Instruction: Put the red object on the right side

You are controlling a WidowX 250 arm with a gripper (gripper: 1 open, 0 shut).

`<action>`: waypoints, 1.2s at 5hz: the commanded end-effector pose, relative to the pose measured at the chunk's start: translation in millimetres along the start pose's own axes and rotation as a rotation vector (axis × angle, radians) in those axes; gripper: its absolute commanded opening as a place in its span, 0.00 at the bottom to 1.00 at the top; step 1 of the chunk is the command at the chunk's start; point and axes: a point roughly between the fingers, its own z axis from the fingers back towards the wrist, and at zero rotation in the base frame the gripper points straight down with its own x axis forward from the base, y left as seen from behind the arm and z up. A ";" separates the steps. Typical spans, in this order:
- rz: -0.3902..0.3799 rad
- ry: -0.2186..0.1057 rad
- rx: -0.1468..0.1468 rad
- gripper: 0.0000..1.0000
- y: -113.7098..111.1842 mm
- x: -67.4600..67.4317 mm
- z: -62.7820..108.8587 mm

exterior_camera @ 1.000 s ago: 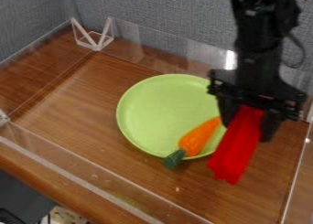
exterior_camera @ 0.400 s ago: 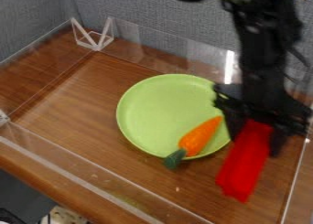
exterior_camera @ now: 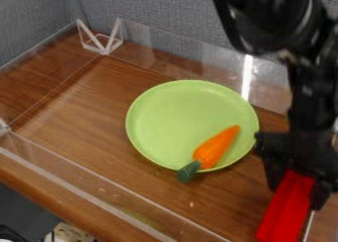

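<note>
Claw grips red block at bench's right edge

We saw the claw (exterior_camera: 295,179) pointed down, its jaws partly closed on the top of the red object (exterior_camera: 290,212), which hung tilted at the bench's (exterior_camera: 79,98) right side, apart from the green plate (exterior_camera: 172,118) carrying 1 carrot (exterior_camera: 214,149).

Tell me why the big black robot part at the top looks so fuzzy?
In the camera view, the black arm near the top is smeared and soft, likely motion blur or being too close; the hand and red object are a bit soft too, while the green plate and carrot stay sharper.
</note>
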 end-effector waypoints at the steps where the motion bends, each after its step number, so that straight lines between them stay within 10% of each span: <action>1: -0.006 -0.047 0.012 0.00 -6.2 11.7 0.3; 6: 0.120 -0.101 0.090 0.00 -25.2 6.6 4.7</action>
